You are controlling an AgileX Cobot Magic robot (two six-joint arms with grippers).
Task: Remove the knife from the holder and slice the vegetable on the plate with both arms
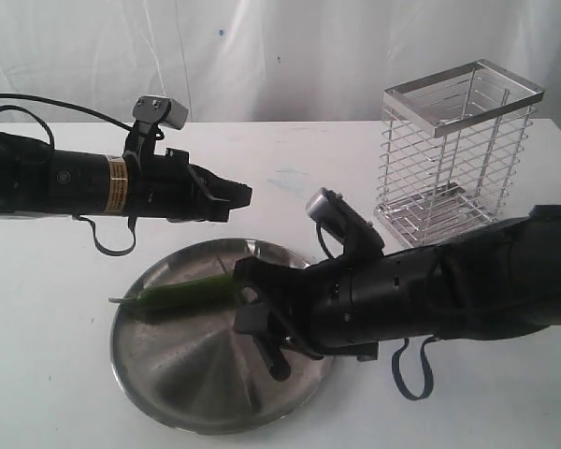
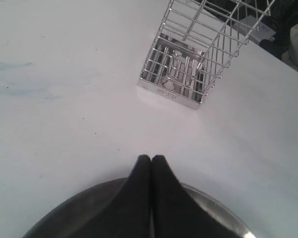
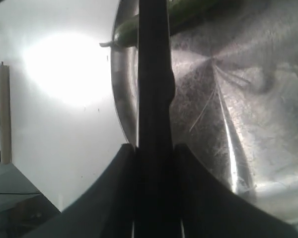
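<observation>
Over the middle of the plate (image 1: 168,412), the right gripper (image 3: 154,148) has its two fingers pinching the knife (image 3: 153,89), one finger on each side. The knife sticks straight out from the fingers and crosses the pepper (image 1: 182,295). I cannot tell if it is touching the pepper yet. The knife has a black handle and is long and thin, but it is hard to see from here where the handle stops and the blade starts. It looks hard and stiff and will not bend. I think the smooth round handle could turn in the fingers when it is pushed down, so a tight hold on the handle is best. The pepper lies on the left, far part of the plate, with its thin stem pointing left. It is slim, green and shiny. It looks light and slippery, and it is round, so I think it could roll away under the blade. The best place to hold it down would be near the stem end, away from the knife. The left gripper (image 1: 243,195) hangs over the far edge of the plate with its fingers pressed together, holding nothing. Far off to the right, the shiny wire holder (image 1: 458,150) stands on the white table (image 1: 37,327) with nothing in it.
</observation>
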